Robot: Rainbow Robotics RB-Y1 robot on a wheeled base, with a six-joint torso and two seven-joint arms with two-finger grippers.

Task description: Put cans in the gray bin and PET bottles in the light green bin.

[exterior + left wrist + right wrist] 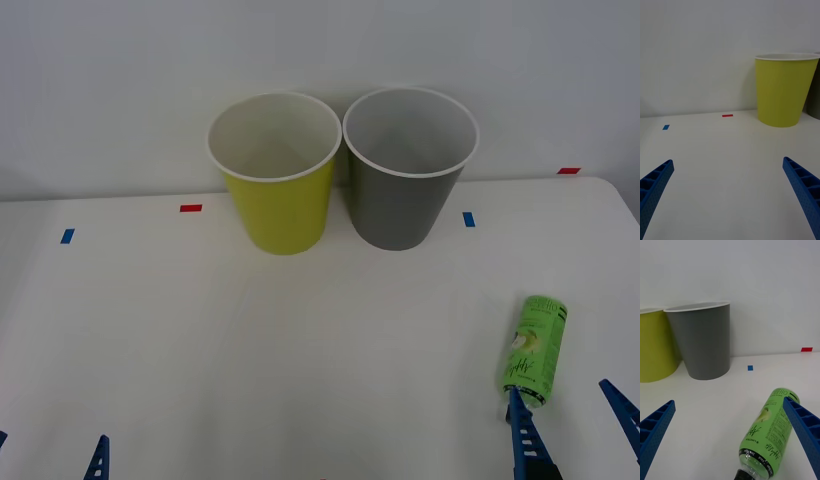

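The PET bottle [535,345] [769,435], slim with a bright green label, lies on its side at the table's front right, black cap toward me. My right gripper [570,425] [730,438] is open just short of the bottle, whose cap end lies well below the fingers. The light green bin [272,190] [655,348] [784,93] and the gray bin [405,180] [703,345] stand upright side by side at the back, gray on the right. My left gripper [48,455] [730,198] hangs open at the front left over bare table. Cans are out of view.
Small tape marks lie on the white table [300,350]: a red mark [190,208] and a blue mark [67,236] at the left, a blue mark [468,218] and a red mark [568,171] at the right. A white wall rises behind the bins.
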